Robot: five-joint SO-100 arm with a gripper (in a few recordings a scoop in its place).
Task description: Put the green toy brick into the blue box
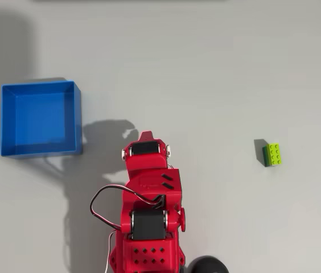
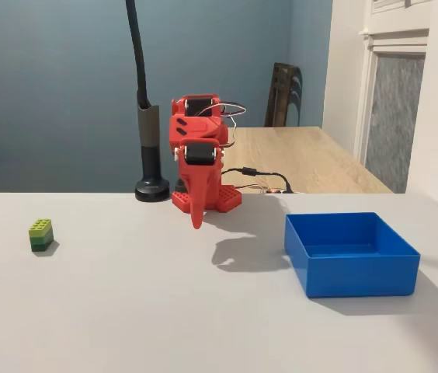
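Brick (image 1: 272,154), studded lime over darker green, lay alone on the pale table (image 1: 217,68) in the overhead view, well right of the red arm (image 1: 147,193); the thin-walled blue box (image 1: 40,118) sat left. In the fixed view, the gripper (image 2: 196,221) pointed down between them, fingers together.

Green toy brick (image 2: 41,234) far from blue box (image 2: 351,253)
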